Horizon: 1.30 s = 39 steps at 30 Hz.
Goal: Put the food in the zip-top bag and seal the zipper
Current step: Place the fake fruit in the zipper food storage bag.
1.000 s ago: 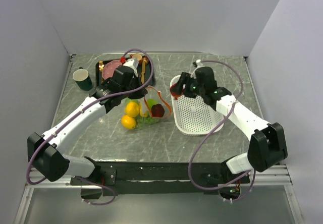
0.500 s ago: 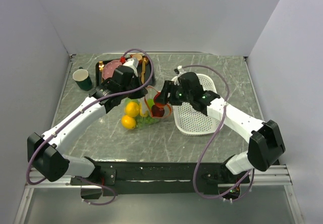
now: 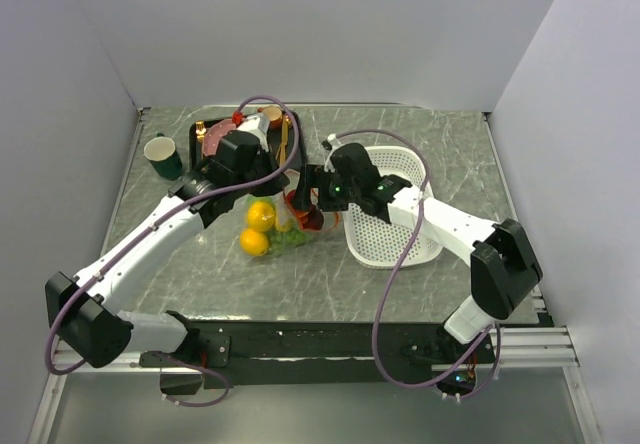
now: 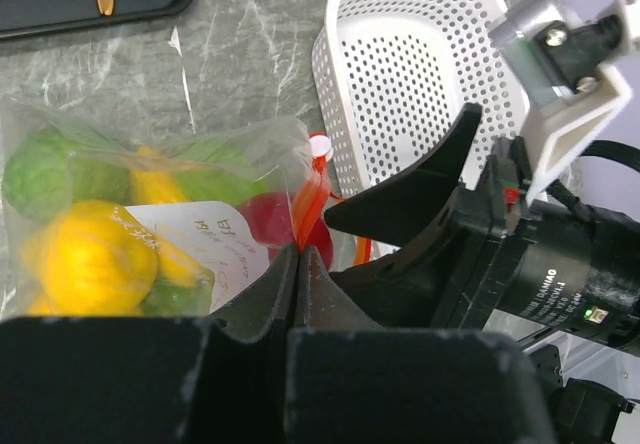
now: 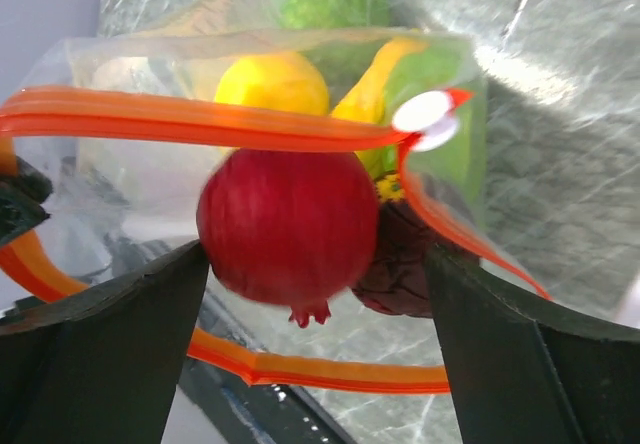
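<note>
Zip-top bag [image 4: 215, 159] lies on the worktop [image 3: 440, 144], w/ lemons [image 4: 88, 259] and green pcs inside. L claw [image 4: 298, 254] is pinched together on the bag's mouth edge by the zipper [image 5: 200, 119], propping it open. R claw [image 5: 315, 254] has its jaws wide apart at the mouth, red fruit [image 5: 288, 226] loose btwn them, above a dark purple pc [image 5: 395, 264]. Step: loading food, prob near the end. Next: R backs out clear, then press the zipper shut end to end. Basket [image 3: 395, 234] sits beyond.

Orange-red zipper [image 5: 200, 121], white perforated basket [image 4: 400, 74]

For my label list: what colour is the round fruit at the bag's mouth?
Deep red; the toy pomegranate shows best in the right wrist view.
</note>
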Tool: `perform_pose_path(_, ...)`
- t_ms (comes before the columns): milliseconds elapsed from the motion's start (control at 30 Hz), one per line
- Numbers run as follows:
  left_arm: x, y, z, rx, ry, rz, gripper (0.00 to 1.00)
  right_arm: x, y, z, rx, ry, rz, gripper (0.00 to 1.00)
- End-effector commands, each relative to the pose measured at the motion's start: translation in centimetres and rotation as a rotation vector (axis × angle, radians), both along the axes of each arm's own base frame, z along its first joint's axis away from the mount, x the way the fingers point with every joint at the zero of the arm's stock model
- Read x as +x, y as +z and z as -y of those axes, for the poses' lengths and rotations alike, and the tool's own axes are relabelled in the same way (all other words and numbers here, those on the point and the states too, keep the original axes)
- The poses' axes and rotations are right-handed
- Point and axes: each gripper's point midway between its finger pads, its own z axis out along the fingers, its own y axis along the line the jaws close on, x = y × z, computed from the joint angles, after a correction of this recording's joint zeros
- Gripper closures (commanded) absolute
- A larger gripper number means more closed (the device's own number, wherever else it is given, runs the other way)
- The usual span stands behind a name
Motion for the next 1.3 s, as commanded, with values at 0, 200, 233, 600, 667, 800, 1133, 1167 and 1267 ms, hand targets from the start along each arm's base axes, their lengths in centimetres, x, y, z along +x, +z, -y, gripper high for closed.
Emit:
perform_pose_path(0, 0.0, 1.9, -0.7, -0.02, 0.017, 0.058, 0.99, 0.6, 3.9, 1.3, 0.001, -0.033, 0.142, 0.04)
perform_pose_path(200, 0.0, 2.2, -0.7, -0.027, 0.025, 0.065, 0.99, 0.5, 5.0, 4.4, -0.028, -0.123, 0.201, 0.01)
perform_pose_path(233, 0.0, 2.3, -0.8, -0.028, 0.028, 0.068, 0.99, 0.4, 4.7, 4.8, -0.036, -0.128, 0.197, 0.01)
perform_pose_path(600, 0.2, 2.4, -0.5, -0.03, 0.019, 0.072, 0.99, -1.6, -1.7, 7.4, -0.129, -0.201, 0.023, 0.25)
perform_pose_path(667, 0.1, 2.4, -0.5, -0.03, 0.019, 0.072, 0.99, -1.5, -2.2, 7.8, -0.135, -0.228, 0.014, 0.33)
perform_pose_path(800, 0.0, 2.3, -0.7, -0.03, 0.023, 0.07, 0.99, -1.3, -2.6, 7.6, -0.136, -0.223, 0.017, 0.49)
perform_pose_path(1133, 0.1, 2.2, -0.6, -0.029, 0.019, 0.069, 0.99, -0.8, -4.4, 6.5, -0.136, -0.236, -0.066, 0.56)
perform_pose_path(1167, 0.0, 2.3, -0.6, -0.031, 0.02, 0.07, 0.99, -0.8, -4.5, 6.4, -0.131, -0.237, -0.074, 0.56)
perform_pose_path(1267, 0.0, 2.2, -0.8, -0.026, 0.026, 0.073, 0.99, -0.6, -4.8, 5.9, -0.114, -0.24, -0.085, 0.56)
